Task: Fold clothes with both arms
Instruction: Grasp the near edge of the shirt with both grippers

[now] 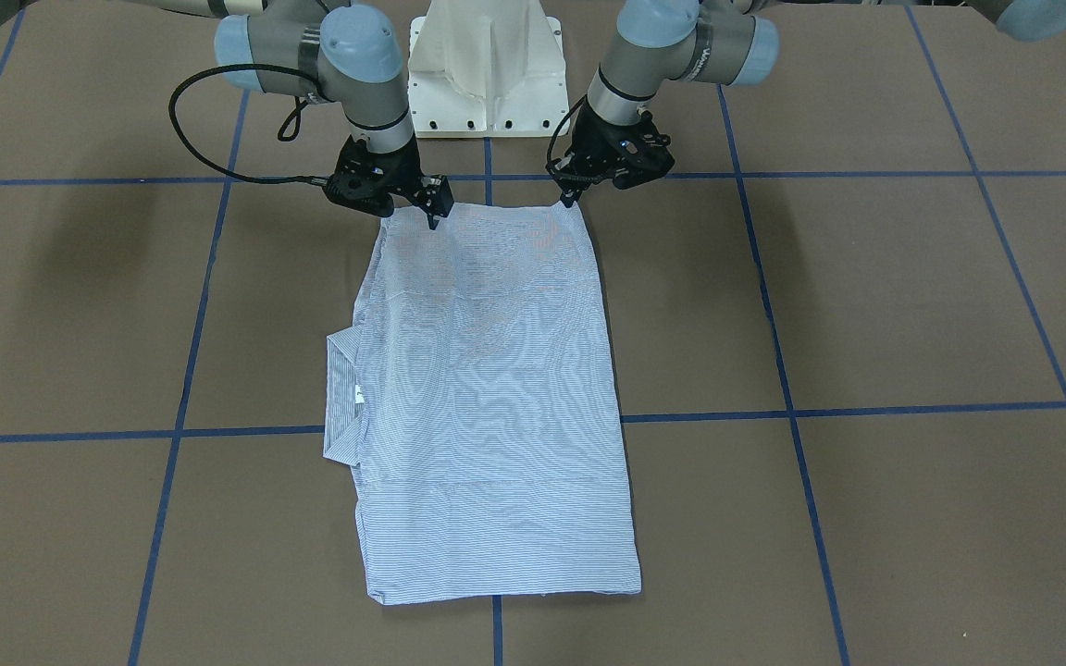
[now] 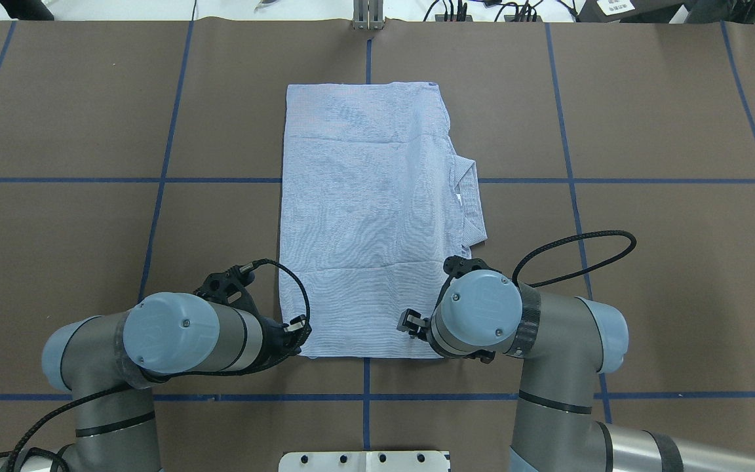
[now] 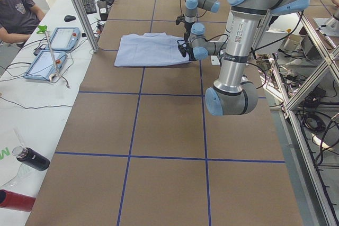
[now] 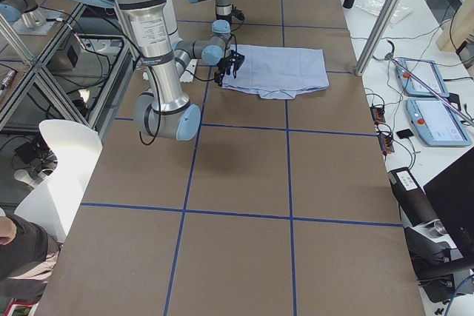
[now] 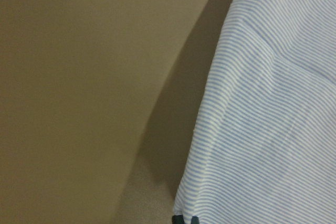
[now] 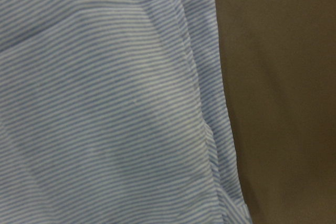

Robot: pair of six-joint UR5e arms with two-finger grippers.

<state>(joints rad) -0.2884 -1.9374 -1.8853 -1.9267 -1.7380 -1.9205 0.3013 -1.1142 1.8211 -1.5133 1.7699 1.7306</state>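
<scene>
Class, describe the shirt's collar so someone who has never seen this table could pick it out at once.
On the brown table with blue tape lines lies a light blue-and-white finely striped shirt folded into a rectangle. Midway along its edge on the robot's right, the striped collar juts out as the only flap breaking the outline, a small white neck label beside it.

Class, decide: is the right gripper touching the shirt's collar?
Apart. Front-facing view: the right gripper sits at the robot-side edge of the shirt, far from the collar.

Blue-and-white striped shirt (image 1: 496,398), brown table (image 1: 866,305)
</scene>
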